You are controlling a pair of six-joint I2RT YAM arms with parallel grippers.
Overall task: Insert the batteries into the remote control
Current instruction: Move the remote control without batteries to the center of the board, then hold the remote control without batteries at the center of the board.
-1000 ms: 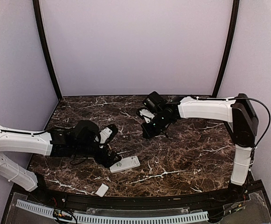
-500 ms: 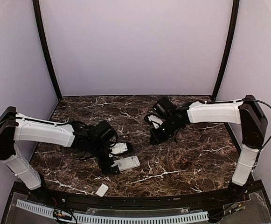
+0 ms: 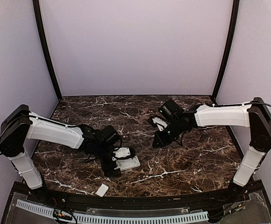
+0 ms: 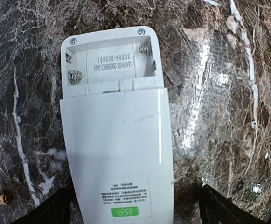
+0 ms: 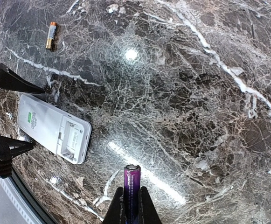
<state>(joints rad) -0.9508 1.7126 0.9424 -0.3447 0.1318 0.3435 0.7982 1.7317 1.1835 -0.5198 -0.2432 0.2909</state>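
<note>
While my right claw [image 5: 131, 211] clamps the presumably light, slick battery [image 5: 131, 183] by its barrel, my left claw [image 4: 133, 213] straddles the remote control [image 4: 116, 140], fingers apart.

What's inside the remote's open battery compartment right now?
It's empty: the battery compartment of the remote control shows a coil spring, metal contact and printed text. Beneath the solid back casing, nothing is visible.

On the remote control [image 4: 116, 144], a green sticker [image 4: 124, 212] reads "ECO".
</note>
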